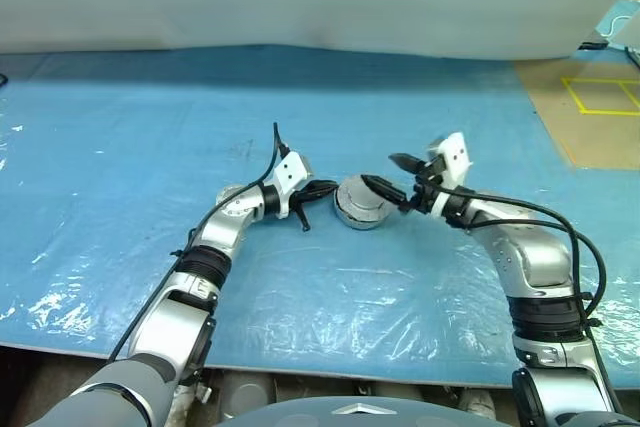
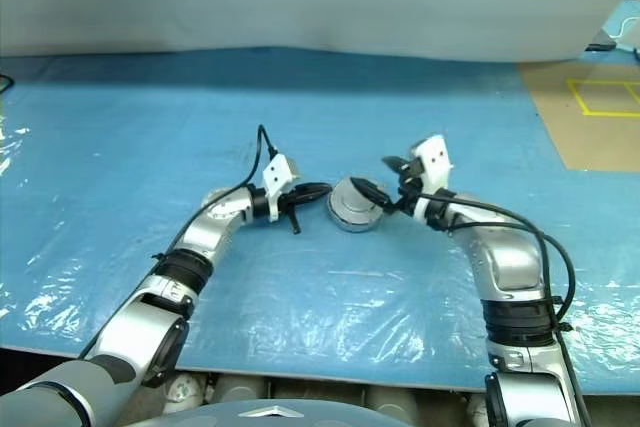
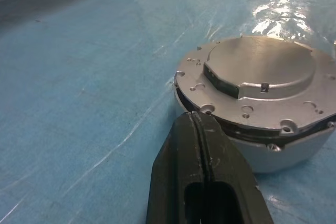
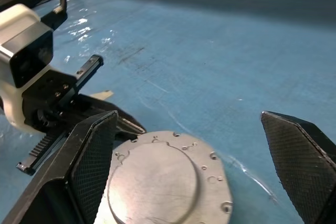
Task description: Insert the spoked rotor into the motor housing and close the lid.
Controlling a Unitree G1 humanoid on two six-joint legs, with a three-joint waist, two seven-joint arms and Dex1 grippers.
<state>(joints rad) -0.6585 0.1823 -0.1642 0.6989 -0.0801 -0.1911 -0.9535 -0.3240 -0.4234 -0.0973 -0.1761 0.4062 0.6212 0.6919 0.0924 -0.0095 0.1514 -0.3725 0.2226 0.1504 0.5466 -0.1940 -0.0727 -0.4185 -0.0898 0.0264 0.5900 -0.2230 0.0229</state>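
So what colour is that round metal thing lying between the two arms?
Plain silver-grey: the round metal motor housing with its lid on, clearest in the left wrist view.

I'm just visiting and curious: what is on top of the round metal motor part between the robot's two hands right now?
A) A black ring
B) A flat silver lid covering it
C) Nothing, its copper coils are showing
B: the motor housing wears a flat silver lid, hiding any windings inside.
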